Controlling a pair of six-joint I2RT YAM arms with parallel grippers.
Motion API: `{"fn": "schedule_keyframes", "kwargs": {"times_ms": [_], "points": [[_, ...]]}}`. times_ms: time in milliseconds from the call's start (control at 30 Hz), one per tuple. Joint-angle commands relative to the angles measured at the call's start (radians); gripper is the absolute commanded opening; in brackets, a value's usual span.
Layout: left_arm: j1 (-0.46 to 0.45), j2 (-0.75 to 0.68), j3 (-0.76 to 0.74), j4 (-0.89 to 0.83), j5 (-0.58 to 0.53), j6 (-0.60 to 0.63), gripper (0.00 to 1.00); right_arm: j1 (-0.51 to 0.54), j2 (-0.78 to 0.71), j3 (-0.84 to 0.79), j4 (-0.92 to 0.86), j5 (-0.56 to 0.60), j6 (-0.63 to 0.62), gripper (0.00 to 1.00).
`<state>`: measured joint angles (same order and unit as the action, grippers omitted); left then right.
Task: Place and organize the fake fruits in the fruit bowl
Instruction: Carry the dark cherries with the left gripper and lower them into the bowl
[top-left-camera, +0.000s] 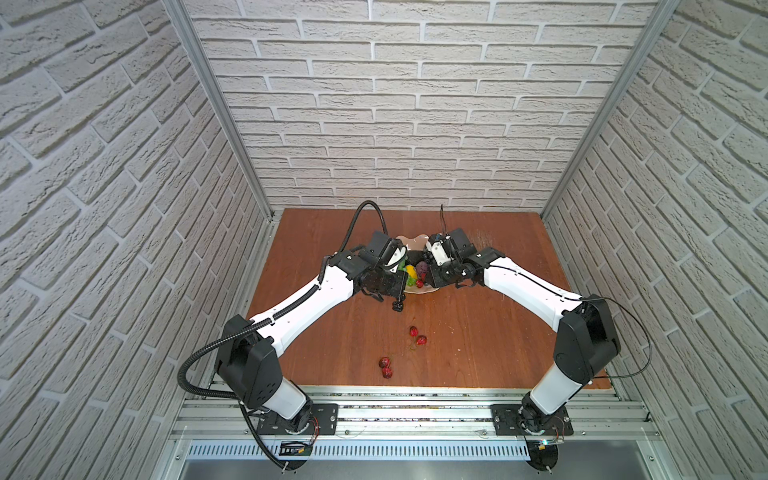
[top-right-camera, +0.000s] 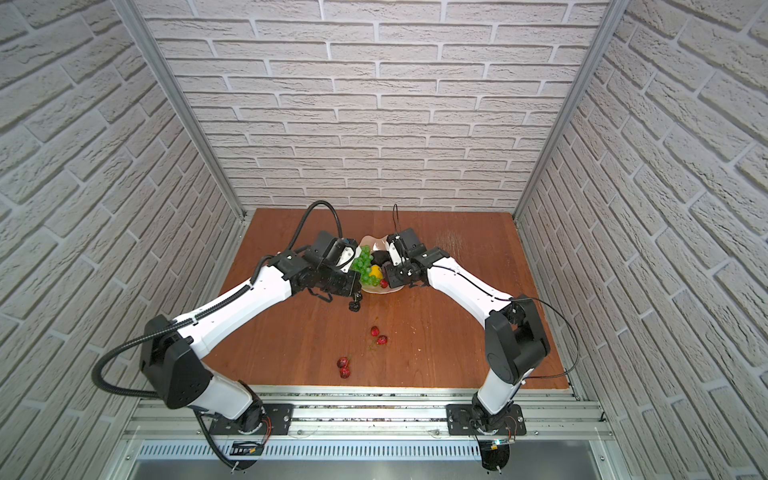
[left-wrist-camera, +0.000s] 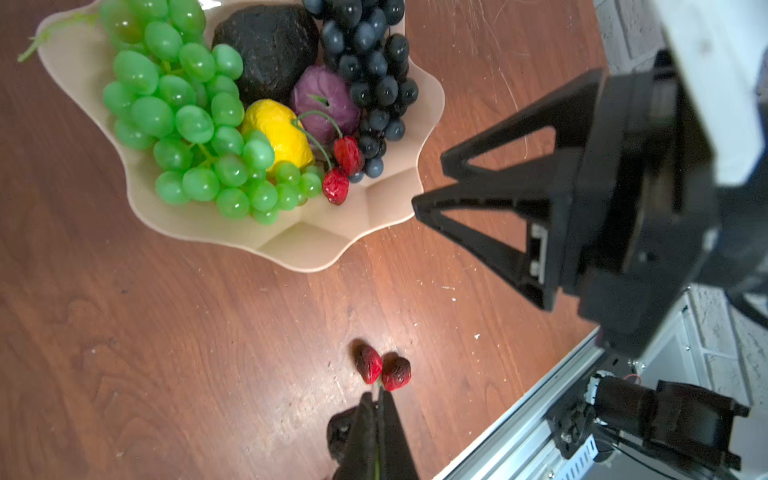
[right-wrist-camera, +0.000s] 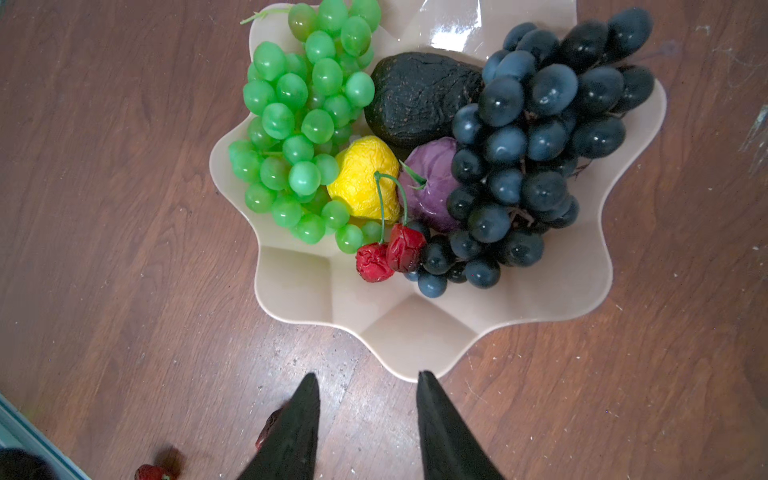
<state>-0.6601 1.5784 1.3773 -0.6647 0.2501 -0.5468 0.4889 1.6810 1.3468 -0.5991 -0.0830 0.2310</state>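
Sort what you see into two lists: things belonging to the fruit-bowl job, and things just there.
Job: fruit bowl, green grapes, dark grapes, avocado, lemon, purple fruit, cherries in bowl, two loose cherry pairs.
Just there: wooden table, brick walls, metal rail.

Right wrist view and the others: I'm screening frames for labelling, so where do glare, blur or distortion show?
Right wrist view: white glare on the rim of the fruit bowl; small red cherries at the frame edge blurred. Left wrist view: left gripper out of focus, green grape bunch sharp. Both top views: wide-angle lens splays the brick walls.
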Motion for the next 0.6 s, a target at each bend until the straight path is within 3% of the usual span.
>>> {"fn": "schedule_keyframes", "kwargs": {"times_ms": [0, 233, 567], "points": [[0.016, 0.059, 0.066, 0.095, 0.046, -0.005, 0.0, -0.001, -0.08, -0.011, 0.022, 0.017, -0.001, 0.45], [0.05, 0.209, 0.196, 0.182, 0.068, -0.004, 0.0, -0.006, -0.085, -0.01, -0.007, 0.043, -0.006, 0.45], [0.057, 0.39, 0.291, 0.272, 0.001, -0.031, 0.0, -0.019, -0.108, -0.041, 0.0, 0.064, -0.005, 0.46]]}}
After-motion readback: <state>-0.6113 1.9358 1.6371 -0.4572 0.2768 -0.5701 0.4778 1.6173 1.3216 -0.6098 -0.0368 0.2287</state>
